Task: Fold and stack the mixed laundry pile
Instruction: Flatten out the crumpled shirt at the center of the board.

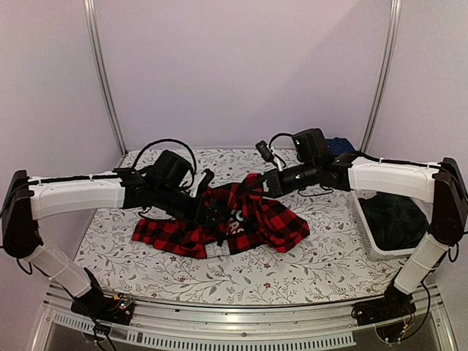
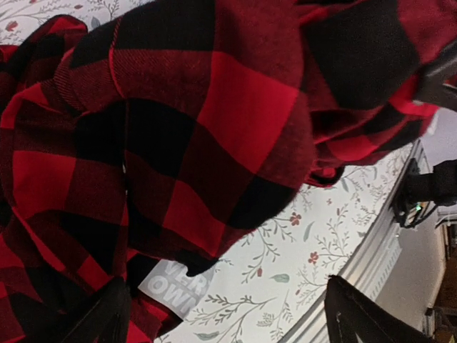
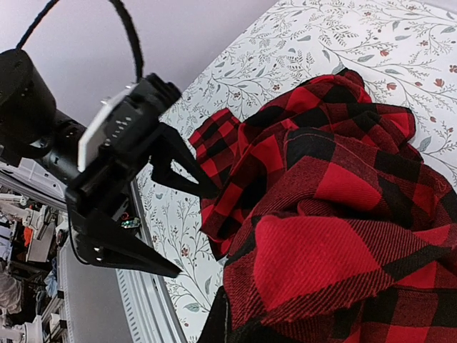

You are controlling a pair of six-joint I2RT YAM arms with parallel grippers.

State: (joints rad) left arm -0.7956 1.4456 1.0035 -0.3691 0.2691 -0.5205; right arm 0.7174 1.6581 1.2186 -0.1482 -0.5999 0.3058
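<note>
A red-and-black checked flannel shirt (image 1: 241,223) lies crumpled in the middle of the table, with part of it lifted. My right gripper (image 1: 257,184) is shut on that lifted fold; in the right wrist view the shirt (image 3: 335,236) bunches over the jaws and hides most of them. My left gripper (image 1: 212,212) stands open just left of the shirt's middle. In the left wrist view its dark fingers (image 2: 107,318) are spread wide apart with nothing between them, and the shirt (image 2: 214,128) hangs above them. A grey printed label (image 2: 175,289) shows under the cloth.
A white lattice basket (image 1: 367,234) stands at the table's right edge with a dark green garment (image 1: 398,216) in it. A navy blue cloth (image 1: 340,145) sits at the back right. The floral table cloth (image 1: 292,270) covers the table. The left gripper (image 3: 193,232) shows open in the right wrist view.
</note>
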